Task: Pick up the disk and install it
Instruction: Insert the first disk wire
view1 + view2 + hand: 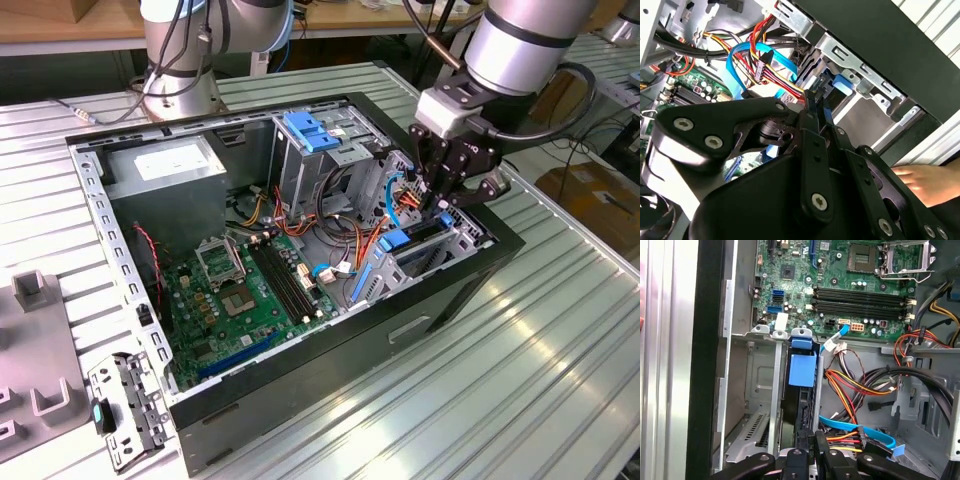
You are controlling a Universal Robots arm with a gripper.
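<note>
gripper point(447, 200) holds the disk point(801, 390) upright in the drive cage point(757, 390)

Matt black metal hand point(447, 190), blue plastic rails on the disk point(802, 371), ribbed shiny metal table point(520, 360)

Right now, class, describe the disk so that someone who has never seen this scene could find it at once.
Find the open case, then the low metal cage at its end beneath the gripper. The disk stands on edge in a slot there: a dark slab with a blue tab, between bare metal walls, the bay beside it empty.
</note>
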